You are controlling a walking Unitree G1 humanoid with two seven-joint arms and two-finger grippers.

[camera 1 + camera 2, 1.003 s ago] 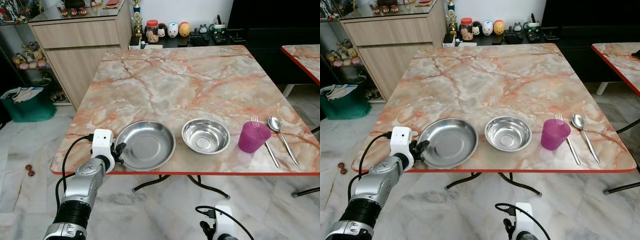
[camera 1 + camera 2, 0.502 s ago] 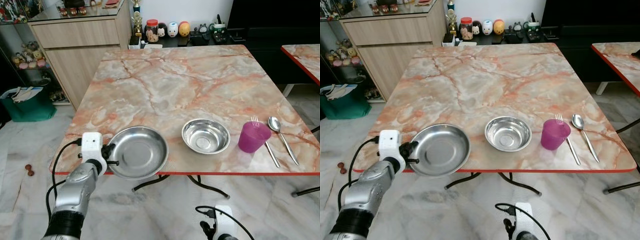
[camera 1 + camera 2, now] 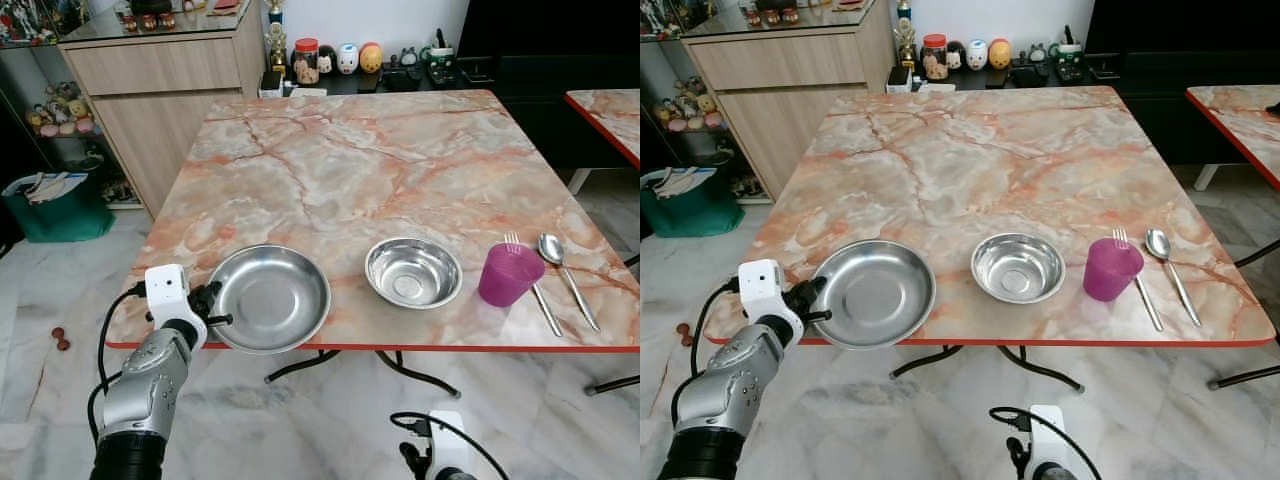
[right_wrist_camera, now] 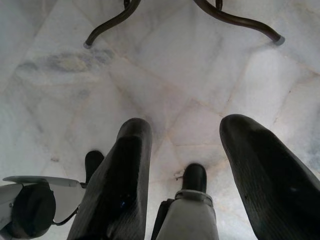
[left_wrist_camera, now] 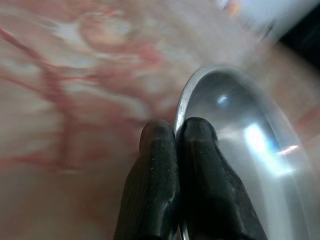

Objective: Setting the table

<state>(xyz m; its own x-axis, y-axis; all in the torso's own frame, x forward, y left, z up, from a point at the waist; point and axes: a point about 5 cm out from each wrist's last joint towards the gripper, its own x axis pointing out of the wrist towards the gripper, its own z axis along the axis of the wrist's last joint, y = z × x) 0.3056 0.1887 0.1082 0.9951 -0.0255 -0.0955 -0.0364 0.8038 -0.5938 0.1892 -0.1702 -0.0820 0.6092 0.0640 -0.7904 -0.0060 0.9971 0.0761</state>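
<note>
Dragged leftward since before, my left gripper [image 3: 212,305] stays pinched on the plate [image 3: 268,298] rim (thin, stiff, slippery steel).

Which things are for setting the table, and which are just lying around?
For the table: steel plate pinched in the left claw, steel bowl, purple cup, fork, spoon.

Lying around: jar, little figurines, green bag.
</note>
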